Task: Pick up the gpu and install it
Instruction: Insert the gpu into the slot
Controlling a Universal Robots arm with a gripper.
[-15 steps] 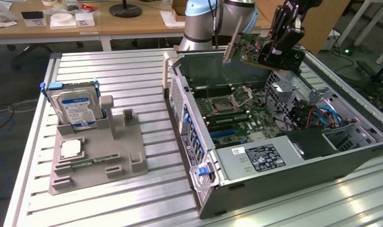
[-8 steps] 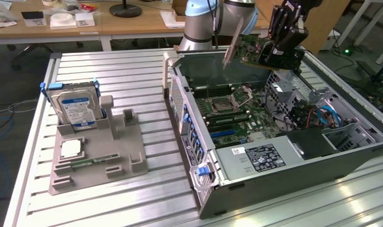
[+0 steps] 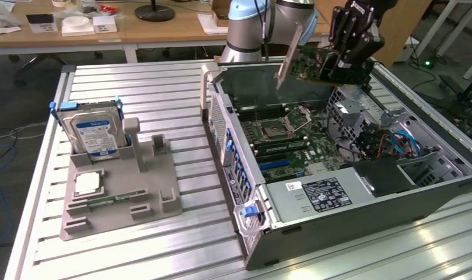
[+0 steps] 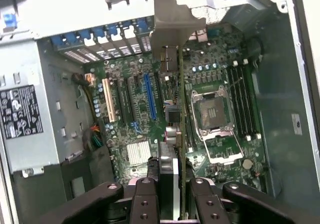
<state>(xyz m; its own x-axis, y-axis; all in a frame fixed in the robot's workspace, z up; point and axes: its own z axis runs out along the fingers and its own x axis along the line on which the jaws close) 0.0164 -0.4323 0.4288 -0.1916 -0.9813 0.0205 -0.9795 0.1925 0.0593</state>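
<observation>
Exterior view: robot arm (image 3: 251, 23) reaches in from the far side of the table (image 3: 142, 87). The hand (image 3: 335, 74) hangs over the open computer case (image 3: 337, 216), which lies on its side with the motherboard (image 3: 290, 140) facing up.

- Hand is clamped on the gpu (image 3: 304, 63). The green board is gripped at one end and sticks out toward the exterior view's left.
- The gpu's silver bracket (image 3: 287, 58) is at the free end and slopes down toward the exterior view's left.
- The gpu is in the air above the far part of the motherboard, clear of the slots and not seated.
- Power supply (image 3: 321, 195) with a black label sits in the near end of the case.
- Toward the exterior view's left, well apart from the case, a grey holder (image 3: 119, 198) lies on the table. A hard drive (image 3: 95, 131) with a blue and white label stands upright at its far end, and a narrow memory stick (image 3: 103, 201) lies flat nearer the front.

Wrist view: looking down past the hand (image 4: 172, 204) into the case.

- Black fingers (image 4: 145, 201) press on either side of the gpu (image 4: 170, 176), which is seen edge-on.
- The bracket (image 4: 172, 19) is at the end away from the hand.
- The gpu's line falls between the blue slot (image 4: 150, 97) and the processor socket (image 4: 212, 109).
</observation>
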